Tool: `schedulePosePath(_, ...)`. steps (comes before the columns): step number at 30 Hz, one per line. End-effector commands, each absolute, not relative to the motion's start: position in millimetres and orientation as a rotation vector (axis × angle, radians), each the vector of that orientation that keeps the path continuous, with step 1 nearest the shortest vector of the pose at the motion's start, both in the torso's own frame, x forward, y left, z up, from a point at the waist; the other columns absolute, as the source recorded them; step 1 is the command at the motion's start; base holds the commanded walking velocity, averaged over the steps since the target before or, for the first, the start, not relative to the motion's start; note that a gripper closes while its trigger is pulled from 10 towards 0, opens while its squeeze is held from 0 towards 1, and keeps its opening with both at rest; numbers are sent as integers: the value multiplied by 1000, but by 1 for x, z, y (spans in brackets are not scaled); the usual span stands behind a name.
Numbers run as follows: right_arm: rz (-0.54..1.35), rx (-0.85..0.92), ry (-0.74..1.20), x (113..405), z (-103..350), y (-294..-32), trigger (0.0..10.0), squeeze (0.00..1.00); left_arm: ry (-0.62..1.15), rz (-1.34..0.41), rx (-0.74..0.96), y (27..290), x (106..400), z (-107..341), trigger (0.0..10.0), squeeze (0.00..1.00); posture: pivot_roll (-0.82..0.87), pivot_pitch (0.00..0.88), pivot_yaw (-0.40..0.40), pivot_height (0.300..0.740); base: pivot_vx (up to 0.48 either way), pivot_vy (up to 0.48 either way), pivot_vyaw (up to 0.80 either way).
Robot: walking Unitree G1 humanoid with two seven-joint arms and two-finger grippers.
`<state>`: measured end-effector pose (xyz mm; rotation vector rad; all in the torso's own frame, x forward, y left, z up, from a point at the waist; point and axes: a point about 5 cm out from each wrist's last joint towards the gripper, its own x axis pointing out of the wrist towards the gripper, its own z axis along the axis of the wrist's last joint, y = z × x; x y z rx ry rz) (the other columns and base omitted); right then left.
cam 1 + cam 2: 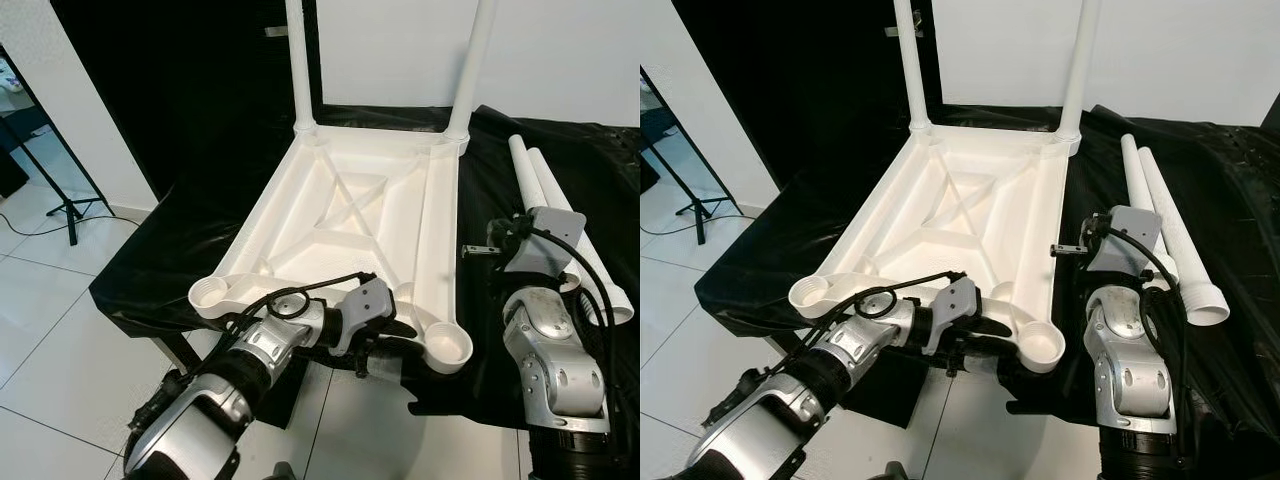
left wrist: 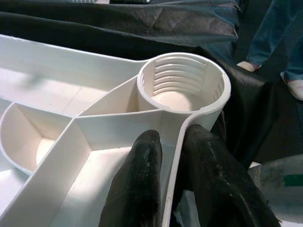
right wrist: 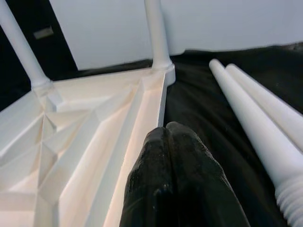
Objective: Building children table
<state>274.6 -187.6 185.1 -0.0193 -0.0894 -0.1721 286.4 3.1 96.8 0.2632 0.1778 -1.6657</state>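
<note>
A white plastic tabletop [image 1: 350,215] lies upside down on a black cloth [image 1: 170,255]. Two white legs [image 1: 298,60] stand screwed into its far corners. Its near sockets, left [image 1: 212,295] and right [image 1: 447,347], hold nothing. My left gripper [image 2: 168,137] is shut on the tabletop's near rim beside the threaded right socket [image 2: 182,85], one finger inside the rim and one outside. The right gripper [image 3: 171,130] is shut on nothing, above the cloth beside the tabletop's right edge. Two loose legs [image 1: 560,215] lie on the cloth to the right.
The near edge of the covered surface drops to white floor tiles [image 1: 50,320]. A black tripod stand [image 1: 70,205] is on the floor at the left. A person's legs in jeans [image 2: 279,38] stand beyond the cloth. A white wall rises behind.
</note>
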Motion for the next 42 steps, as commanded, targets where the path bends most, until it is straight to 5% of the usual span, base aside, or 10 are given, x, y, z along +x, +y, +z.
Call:
schedulePosePath(1, -165, -20, -108, 275, 192, -184, 10000, 0, 175, -1431, 291, 0, 298, 91, 10000, 0, 38, 0, 68, 740, 0, 0, 0)
schedulePosePath(24, -169, -23, -96, 275, 189, -183, 10000, 0, 100, -1401, 223, -48, 285, 95, 10000, 0, 37, 0, 80, 740, 0, 0, 0)
schedulePosePath(25, -170, -24, -96, 275, 189, -183, 10000, 0, 116, -1392, 243, -44, 286, 91, 10000, 451, 38, 0, 80, 740, 0, 0, 0)
schedulePosePath(28, -171, -24, -95, 275, 189, -183, 10000, 0, 133, -1381, 264, -38, 288, 86, 10000, 451, 38, 0, 80, 740, 0, 0, 0)
schedulePosePath(29, -172, -25, -95, 275, 189, -184, 10000, 0, 131, -1392, 253, -34, 288, 85, 10000, 1000, 38, 0, 79, 740, 0, 0, 0)
schedulePosePath(31, -172, -27, -95, 275, 188, -184, 10000, 0, 117, -1408, 231, -30, 287, 86, 10000, 1000, 41, 0, 78, 740, 0, 0, 0)
schedulePosePath(32, -174, -28, -93, 275, 188, -185, 10000, 0, 81, -1434, 170, -25, 287, 92, 10000, 0, 42, 0, 78, 740, 0, 0, 0)
schedulePosePath(42, -186, -34, -81, 274, 183, -187, 10000, 0, -95, -1539, -227, 7, 282, 136, 10000, 0, 48, 0, 79, 740, 0, 0, 0)
